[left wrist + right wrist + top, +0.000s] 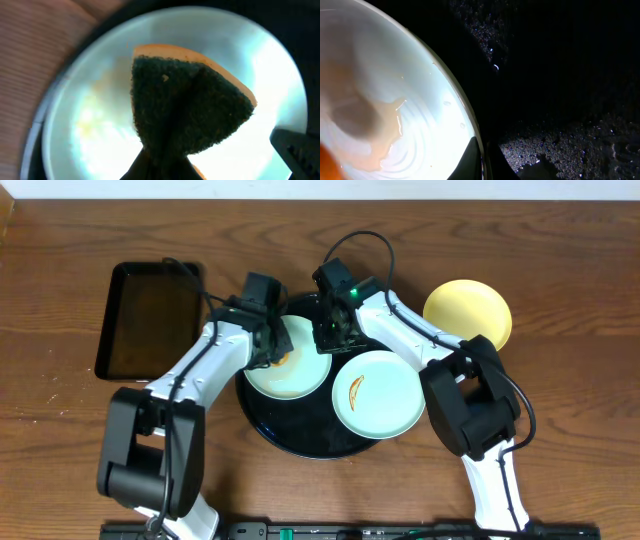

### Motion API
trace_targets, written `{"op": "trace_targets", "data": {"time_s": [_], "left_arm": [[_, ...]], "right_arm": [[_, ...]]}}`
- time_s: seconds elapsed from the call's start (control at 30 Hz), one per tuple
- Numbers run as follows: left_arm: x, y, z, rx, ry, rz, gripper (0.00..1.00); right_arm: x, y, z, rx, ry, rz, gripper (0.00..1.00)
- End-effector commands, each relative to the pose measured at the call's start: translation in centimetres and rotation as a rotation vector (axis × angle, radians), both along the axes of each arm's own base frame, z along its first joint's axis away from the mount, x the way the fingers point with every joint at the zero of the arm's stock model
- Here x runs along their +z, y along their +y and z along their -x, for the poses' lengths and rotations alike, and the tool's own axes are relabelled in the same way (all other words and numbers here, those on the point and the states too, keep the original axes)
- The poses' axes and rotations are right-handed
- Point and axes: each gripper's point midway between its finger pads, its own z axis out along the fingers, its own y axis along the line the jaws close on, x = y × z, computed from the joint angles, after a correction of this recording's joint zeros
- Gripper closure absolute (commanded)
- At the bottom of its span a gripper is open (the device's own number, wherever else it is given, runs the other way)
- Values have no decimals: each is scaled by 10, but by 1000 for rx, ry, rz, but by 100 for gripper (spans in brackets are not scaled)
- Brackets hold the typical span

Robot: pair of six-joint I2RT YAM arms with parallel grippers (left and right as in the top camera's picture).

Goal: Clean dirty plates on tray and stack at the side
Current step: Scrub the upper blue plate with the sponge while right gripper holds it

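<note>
Two pale mint-blue plates lie on the round black tray (290, 442). The left plate (297, 376) has an orange-brown smear under my left gripper (272, 346). That gripper is shut on a green-and-yellow sponge (187, 110) pressed onto this plate (85, 120). My right gripper (329, 335) is shut on the same plate's right rim; in the right wrist view its fingers (481, 161) pinch the rim of the wet, smeared plate (395, 90). The second mint plate (380, 395) bears an orange smear. The pale yellow plate (467, 313) lies on the table, off the tray, at the right.
A smaller rectangular black tray (150, 320) lies on the wooden table at the left. Both arms cross over the round tray's back half. The tray's wet black surface (560, 75) shows beside the held plate.
</note>
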Motion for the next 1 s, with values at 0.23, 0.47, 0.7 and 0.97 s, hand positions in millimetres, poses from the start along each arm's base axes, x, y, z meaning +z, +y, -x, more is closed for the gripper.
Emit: {"op": "trace_targets", "data": {"time_s": [0.23,0.47,0.7,0.97], "left_arm": [[-24,-24,26,-57,98,-16,92],[-28,0,44,-108,172,-110,92],[-26,36,47,-178,184,-313,92],[-10,70,19,-124,59,-544,92]], "right_arm": [[-17,-13,-3,-20,-1,68,99],[-17,-13,-3,-20,1,69,99],[-17,-13,-3,-19,3,70,99],[-17,-13,-2,-19,4,71,99]]}}
